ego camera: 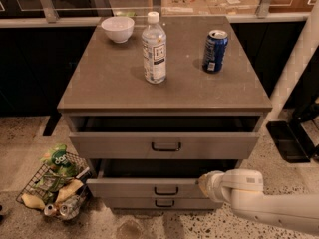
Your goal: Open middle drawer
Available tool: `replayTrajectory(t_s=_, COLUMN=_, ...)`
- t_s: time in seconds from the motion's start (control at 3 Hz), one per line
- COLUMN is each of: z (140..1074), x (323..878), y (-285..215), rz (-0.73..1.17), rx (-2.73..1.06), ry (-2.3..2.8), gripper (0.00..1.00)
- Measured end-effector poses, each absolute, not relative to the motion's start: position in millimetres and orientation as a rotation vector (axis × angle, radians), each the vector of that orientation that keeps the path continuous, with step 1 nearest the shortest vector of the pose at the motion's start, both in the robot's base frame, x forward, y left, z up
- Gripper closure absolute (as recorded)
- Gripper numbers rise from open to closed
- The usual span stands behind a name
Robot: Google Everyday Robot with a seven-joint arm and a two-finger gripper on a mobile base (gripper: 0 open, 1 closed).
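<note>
The middle drawer (124,188) is the shallow grey front under the top drawer, with a small black loop handle (166,190) at its centre. It stands pulled out a little, leaving a dark gap above its front. My gripper (205,184) is at the end of the white arm that comes in from the lower right. It sits against the right end of the middle drawer's front, to the right of the handle. The white wrist housing hides most of it.
The top drawer (114,146) is also partly out, and the lowest drawer (129,203) shows just below. On the cabinet top stand a white bowl (117,29), a water bottle (154,49) and a blue can (215,51). A wire basket of litter (55,185) sits on the floor at the left.
</note>
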State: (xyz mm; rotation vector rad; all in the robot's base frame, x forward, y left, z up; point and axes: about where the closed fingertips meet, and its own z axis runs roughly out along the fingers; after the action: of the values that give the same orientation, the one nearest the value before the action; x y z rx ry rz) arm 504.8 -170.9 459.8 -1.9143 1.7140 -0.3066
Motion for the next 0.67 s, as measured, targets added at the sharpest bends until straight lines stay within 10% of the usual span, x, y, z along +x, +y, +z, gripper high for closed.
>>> replayTrajectory(t_s=0.67, z=451.1, x=503.1, y=-163.4, rz=-0.291, rx=-1.907, ry=1.682, gripper=1.00)
